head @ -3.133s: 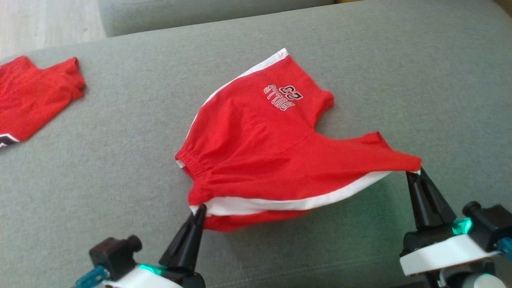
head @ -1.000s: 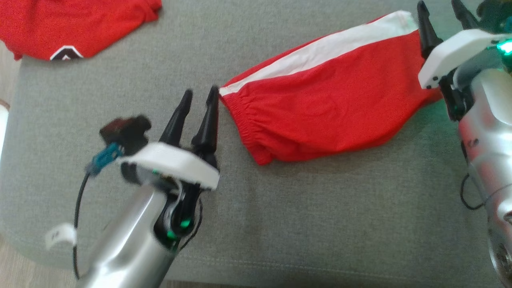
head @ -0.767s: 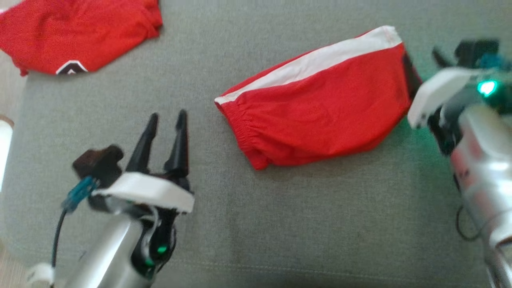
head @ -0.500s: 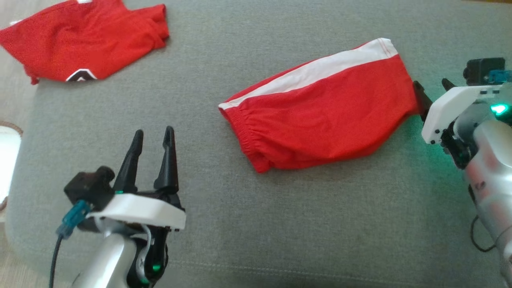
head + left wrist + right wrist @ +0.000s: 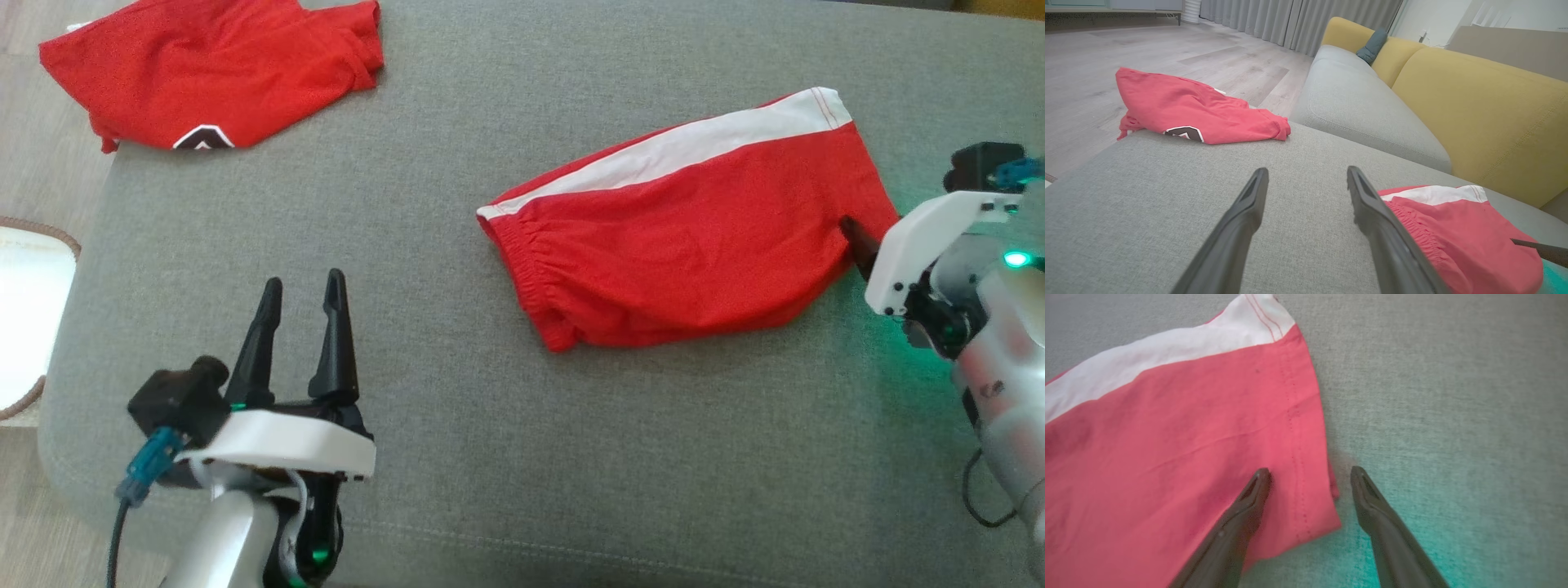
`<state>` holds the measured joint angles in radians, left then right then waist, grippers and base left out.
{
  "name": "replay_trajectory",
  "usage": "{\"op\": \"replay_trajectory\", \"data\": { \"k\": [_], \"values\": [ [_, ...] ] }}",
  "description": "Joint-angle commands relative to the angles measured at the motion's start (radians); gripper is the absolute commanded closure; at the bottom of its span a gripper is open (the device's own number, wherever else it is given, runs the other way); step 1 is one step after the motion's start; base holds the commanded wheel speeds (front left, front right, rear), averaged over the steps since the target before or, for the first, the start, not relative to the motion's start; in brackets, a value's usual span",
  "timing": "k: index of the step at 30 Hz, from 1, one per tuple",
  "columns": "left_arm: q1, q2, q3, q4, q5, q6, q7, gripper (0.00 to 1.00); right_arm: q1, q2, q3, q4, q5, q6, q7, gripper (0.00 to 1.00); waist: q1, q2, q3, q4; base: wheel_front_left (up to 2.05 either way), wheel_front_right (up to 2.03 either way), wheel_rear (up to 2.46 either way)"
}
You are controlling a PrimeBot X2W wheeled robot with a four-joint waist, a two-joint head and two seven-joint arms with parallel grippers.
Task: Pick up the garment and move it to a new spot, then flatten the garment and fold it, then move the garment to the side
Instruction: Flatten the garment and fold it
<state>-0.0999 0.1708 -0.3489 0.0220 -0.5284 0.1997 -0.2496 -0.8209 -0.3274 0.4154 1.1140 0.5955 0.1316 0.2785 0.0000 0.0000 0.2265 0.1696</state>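
The garment (image 5: 686, 237) is a pair of red shorts with a white side stripe, lying folded in half on the grey cushion (image 5: 490, 457). Its elastic waistband points left and its leg hem points right. My left gripper (image 5: 303, 282) stands open and empty over bare cushion, well left of the waistband. In the left wrist view the garment (image 5: 1457, 237) lies to the right of that gripper (image 5: 1307, 171). My right gripper (image 5: 1310, 471) is open, its fingers astride the garment's (image 5: 1180, 428) hem near the lower right corner. In the head view one right fingertip (image 5: 851, 230) shows against the hem.
A second red garment (image 5: 212, 73) with a black-and-white emblem lies crumpled at the cushion's far left corner. A pale round object with a brown rim (image 5: 24, 318) sits on the floor to the left. A yellow sofa back (image 5: 1474, 110) rises behind the cushion.
Both grippers have let go of the garment, which now lies folded. The left gripper has drawn back from the waistband. The right gripper has come down along the hem. The camera has also shifted.
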Motion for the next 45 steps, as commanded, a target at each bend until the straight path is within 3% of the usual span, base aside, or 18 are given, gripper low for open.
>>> {"op": "replay_trajectory", "data": {
  "k": [1, 2, 4, 5, 7, 9, 18, 24, 32, 38, 45],
  "values": [
    [-0.011, 0.006, 0.045, -0.027, 0.013, -0.007, -0.012, 0.00, 0.023, 0.007, 0.024, -0.025, 0.012, -0.001, 0.017, 0.00, 0.0000, 0.0000, -0.001, -0.001, 0.00, 0.00, 0.00],
    [-0.009, 0.003, 0.051, -0.026, 0.016, -0.010, -0.012, 0.00, 0.028, 0.007, 0.032, -0.033, 0.020, -0.001, 0.025, 0.01, 0.0000, 0.0000, -0.001, -0.003, 0.00, 0.00, 0.00],
    [-0.006, -0.002, 0.059, -0.023, 0.022, -0.015, -0.012, 0.00, 0.037, 0.007, 0.047, -0.046, 0.032, -0.001, 0.040, 0.31, 0.0000, 0.0000, -0.001, -0.007, 0.00, 0.00, 0.00],
    [-0.005, -0.004, 0.061, -0.022, 0.025, -0.017, -0.012, 0.00, 0.041, 0.007, 0.053, -0.052, 0.037, -0.001, 0.043, 0.51, 0.0000, 0.0000, -0.002, -0.011, 0.00, 0.00, 0.00],
    [-0.004, -0.007, 0.066, -0.021, 0.031, -0.021, -0.012, 0.00, 0.045, 0.008, 0.063, -0.063, 0.042, -0.001, 0.034, 0.69, 0.0000, 0.0000, -0.001, -0.019, 0.00, 0.00, 0.00],
    [-0.003, -0.009, 0.071, -0.020, 0.036, -0.025, -0.012, 0.00, 0.045, 0.011, 0.066, -0.070, 0.044, -0.001, 0.010, 1.00, 0.0000, 0.0000, -0.002, -0.031, 0.00, 0.00, 0.00],
    [0.006, -0.008, 0.086, -0.024, 0.052, -0.035, -0.012, 0.00, 0.071, 0.033, 0.054, -0.091, 0.065, -0.001, -0.128, 1.00, 0.0000, 0.0000, -0.027, -0.122, 0.00, 0.00, 0.00],
    [0.020, -0.006, 0.093, -0.039, 0.059, -0.030, -0.012, 0.00, 0.156, 0.051, 0.022, -0.142, 0.077, -0.001, -0.248, 1.00, 0.0000, 0.0000, -0.038, -0.228, 0.00, 0.00, 0.00],
    [0.027, 0.001, 0.095, -0.047, 0.061, -0.027, -0.012, 0.00, 0.221, 0.097, -0.034, -0.179, 0.058, -0.001, -0.313, 1.00, 0.0000, 0.0000, -0.039, -0.300, 0.00, 0.00, 0.00],
    [0.023, 0.003, 0.090, -0.046, 0.059, -0.027, -0.008, 0.00, 0.255, 0.126, -0.087, -0.205, 0.033, -0.001, -0.321, 1.00, 0.0000, 0.0000, -0.047, -0.306, 0.00, 0.00, 0.00],
    [0.024, -0.002, 0.087, -0.039, 0.052, -0.027, -0.008, 0.00, 0.276, 0.147, -0.131, -0.290, -0.015, -0.001, -0.331, 1.00, 0.0000, 0.0000, -0.069, -0.255, 0.00, 0.00, 0.00]
  ]
}}
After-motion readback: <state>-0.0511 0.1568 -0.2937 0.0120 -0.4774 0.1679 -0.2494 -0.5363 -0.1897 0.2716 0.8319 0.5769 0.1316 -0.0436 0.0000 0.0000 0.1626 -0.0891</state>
